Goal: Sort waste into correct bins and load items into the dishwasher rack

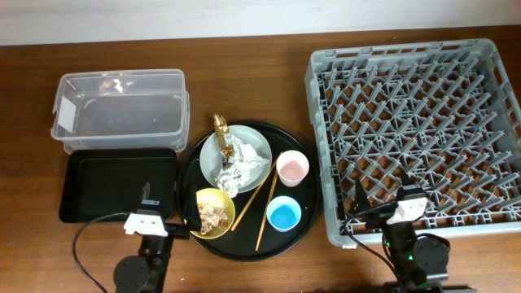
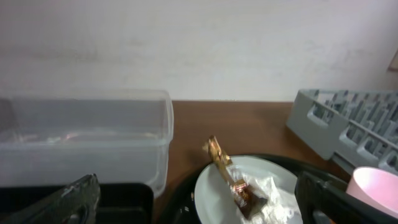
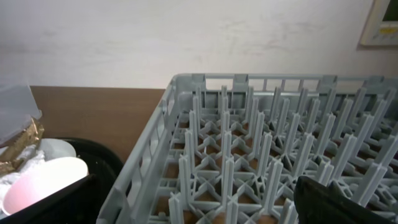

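Observation:
A pale plate on the round black tray holds a crumpled white napkin and a gold foil wrapper. A yellow bowl holds beige food scraps. A pink cup, a blue cup and two chopsticks lie beside them. My left gripper is open and empty, raised between the shallow black tray and the bowl. In the left wrist view it faces the plate and wrapper. My right gripper is open and empty over the grey rack's front left corner.
The clear tub stands behind the shallow black tray. The round black tray sits between the bins and the rack. The right wrist view shows rack pegs close ahead and the pink cup at left.

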Action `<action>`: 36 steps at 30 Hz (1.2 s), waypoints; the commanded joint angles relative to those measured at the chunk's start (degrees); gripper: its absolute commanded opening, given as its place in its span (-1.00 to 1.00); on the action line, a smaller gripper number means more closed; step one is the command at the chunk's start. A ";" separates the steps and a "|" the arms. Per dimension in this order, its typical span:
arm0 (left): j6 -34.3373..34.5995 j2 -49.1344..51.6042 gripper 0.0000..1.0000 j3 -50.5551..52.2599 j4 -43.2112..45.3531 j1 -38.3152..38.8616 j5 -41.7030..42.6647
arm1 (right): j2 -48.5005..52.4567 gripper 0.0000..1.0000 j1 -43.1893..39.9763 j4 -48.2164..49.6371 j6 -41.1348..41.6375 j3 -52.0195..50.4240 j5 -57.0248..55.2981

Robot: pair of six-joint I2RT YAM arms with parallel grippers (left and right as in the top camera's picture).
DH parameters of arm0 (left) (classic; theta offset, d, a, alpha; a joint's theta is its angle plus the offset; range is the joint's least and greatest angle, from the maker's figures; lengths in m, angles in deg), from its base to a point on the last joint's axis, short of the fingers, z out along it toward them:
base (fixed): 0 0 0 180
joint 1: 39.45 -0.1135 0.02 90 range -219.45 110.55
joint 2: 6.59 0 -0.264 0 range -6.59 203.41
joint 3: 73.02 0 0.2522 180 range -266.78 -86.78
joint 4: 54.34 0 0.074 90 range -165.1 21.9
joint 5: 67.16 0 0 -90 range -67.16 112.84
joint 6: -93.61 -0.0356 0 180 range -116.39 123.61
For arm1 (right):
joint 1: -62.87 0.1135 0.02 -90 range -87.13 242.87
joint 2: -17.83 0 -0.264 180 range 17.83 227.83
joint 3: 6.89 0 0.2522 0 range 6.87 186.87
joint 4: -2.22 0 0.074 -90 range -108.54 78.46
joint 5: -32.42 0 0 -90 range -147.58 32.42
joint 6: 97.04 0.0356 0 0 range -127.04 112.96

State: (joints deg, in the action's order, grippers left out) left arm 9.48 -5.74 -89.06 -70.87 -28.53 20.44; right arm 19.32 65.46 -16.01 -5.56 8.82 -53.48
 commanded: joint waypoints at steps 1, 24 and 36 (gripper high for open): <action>1.66 0.94 0.98 -5.64 -4.09 0.07 0.02 | 3.91 0.98 -0.37 -0.09 0.52 5.53 0.20; 1.62 35.10 0.98 -35.01 -26.95 0.07 1.57 | 29.64 0.97 -0.37 -26.84 0.48 33.64 0.37; 1.62 35.10 0.98 -35.01 -26.95 0.07 1.55 | 29.64 0.97 -0.37 -26.84 0.48 33.64 0.37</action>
State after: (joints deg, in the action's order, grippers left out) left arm 10.74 29.42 -122.92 -97.86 -28.53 21.32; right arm 48.81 65.46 -42.87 -5.50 41.48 -53.43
